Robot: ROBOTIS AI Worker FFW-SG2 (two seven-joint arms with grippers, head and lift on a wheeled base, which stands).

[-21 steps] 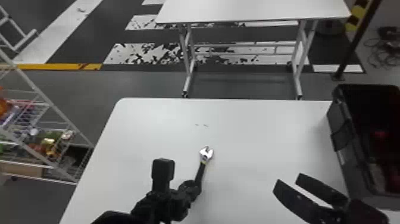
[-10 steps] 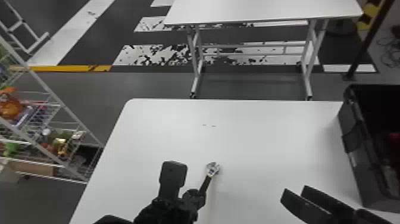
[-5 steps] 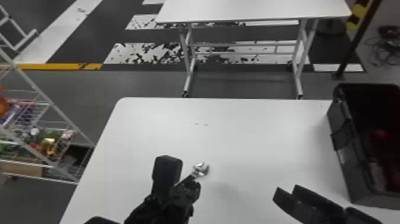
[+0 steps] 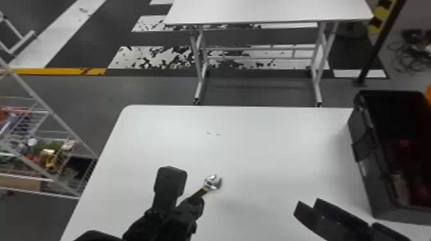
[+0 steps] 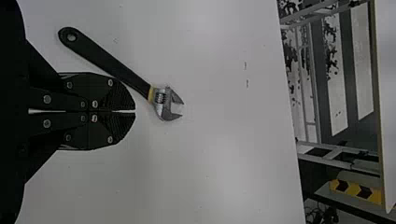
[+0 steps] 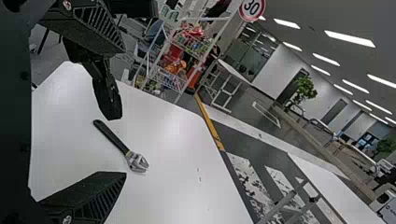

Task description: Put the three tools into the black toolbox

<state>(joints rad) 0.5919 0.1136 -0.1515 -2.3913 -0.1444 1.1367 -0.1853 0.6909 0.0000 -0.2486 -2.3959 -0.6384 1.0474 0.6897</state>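
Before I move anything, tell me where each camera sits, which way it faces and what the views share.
Left wrist view: on the left wrist, facing down at the adjustable wrench on the white table; the left gripper shows, jaws shut.
Right wrist view: on the right wrist, looking across the white table toward the wire rack; the right gripper shows, jaws apart.
Head view: on the head, looking forward and down; both grippers show, and the black toolbox at right.
Shared by the wrist views: the adjustable wrench.

Black left claw (image 4: 170, 181), rounded tips (image 5: 125, 95), silver screws (image 5: 95, 104); black right claw (image 4: 308, 203), slanted ridges (image 6: 103, 199) inside fingers (image 6: 81, 192).
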